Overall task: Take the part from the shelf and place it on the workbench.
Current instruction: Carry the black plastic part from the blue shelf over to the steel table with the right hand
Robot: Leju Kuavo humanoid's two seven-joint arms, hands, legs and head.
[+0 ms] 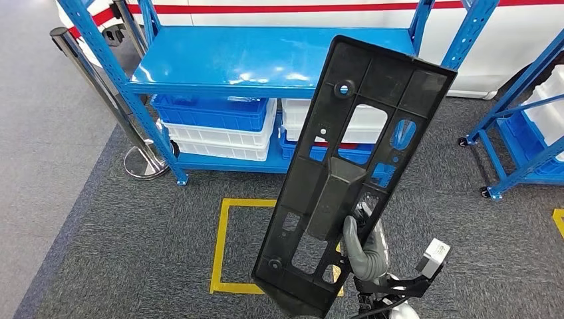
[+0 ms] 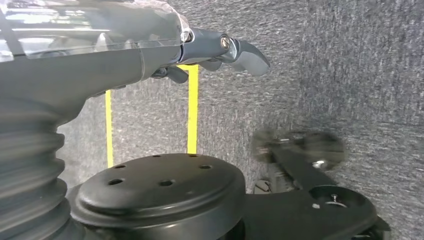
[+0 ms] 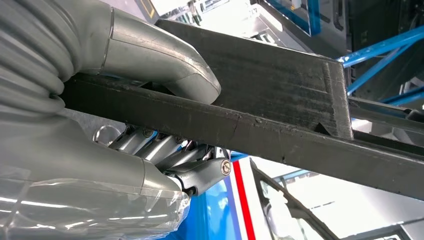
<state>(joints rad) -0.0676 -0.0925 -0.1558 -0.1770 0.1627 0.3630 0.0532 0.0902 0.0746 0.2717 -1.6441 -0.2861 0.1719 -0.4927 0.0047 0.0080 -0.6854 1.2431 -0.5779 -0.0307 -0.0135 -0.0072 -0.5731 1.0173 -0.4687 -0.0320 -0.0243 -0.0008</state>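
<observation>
**benchwarmer:** Part (image 1: 349,166) is off the shelf (image 1: 266,60) already. It's a long black plastic panel full of cutouts, held up in the air in front of the rack, tilted, with its upper end over the shelf's top board in the head view. The right robot hand (image 1: 362,242) grips it way down near the lower end, thumb on one face and fingers behind the other. The right wrist view shows the thumb (image 3: 165,60) pressed on the top of a rib and the fingers (image 3: 165,150) curled under it.

**rack_rat:** That's what worries me. With a hold that low on a long piece, I'd guess most of the weight sits above the grip, so it could pivot or slip if the arm swings quickly. The top end also looks near the blue upright (image 1: 469,30), so a turn could clip it.

**benchwarmer:** Agreed. No bench in sight either, so the robot probably has to turn with it.

**rack_rat:** Left robot hand (image 2: 220,52)?

**benchwarmer:** It hangs down by the leg over the grey carpet (image 2: 325,75) with nothing in it. The fingers are loosely bent, not fisted, so it's no help steadying.
</observation>
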